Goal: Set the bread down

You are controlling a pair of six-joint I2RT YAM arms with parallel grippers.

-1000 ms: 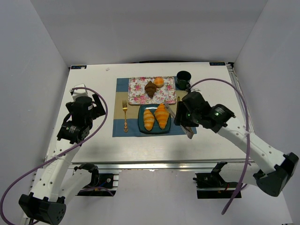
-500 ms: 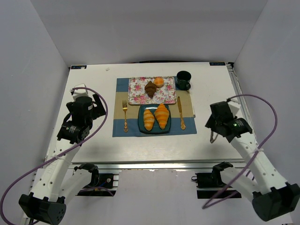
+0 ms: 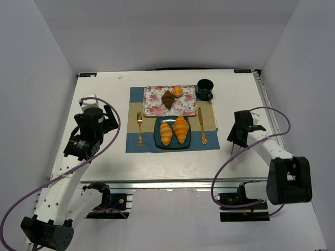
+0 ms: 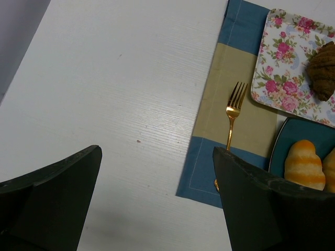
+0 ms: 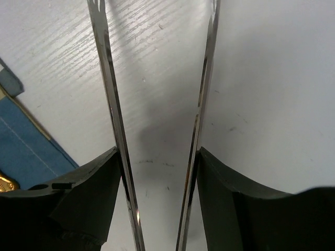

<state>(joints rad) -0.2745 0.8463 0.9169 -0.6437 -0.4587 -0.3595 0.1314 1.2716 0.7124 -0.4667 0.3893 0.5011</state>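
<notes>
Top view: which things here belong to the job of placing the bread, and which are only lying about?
For the job:
- two golden croissants
- teal plate under them
- tongs, held in the right end effector

Lying about:
- brown croissant
- orange bun
- floral tray
- fork
- knife
- dark cup
- placemat

Two golden-orange croissants [image 3: 174, 130] with pale ridges lie flat on the plate [image 3: 158, 122], side by side and touching. Each points from 12 to 6 o'clock. The shorter one [image 3: 166, 133] is at 9 o'clock, the longer one [image 3: 181, 128] at 3.
</notes>
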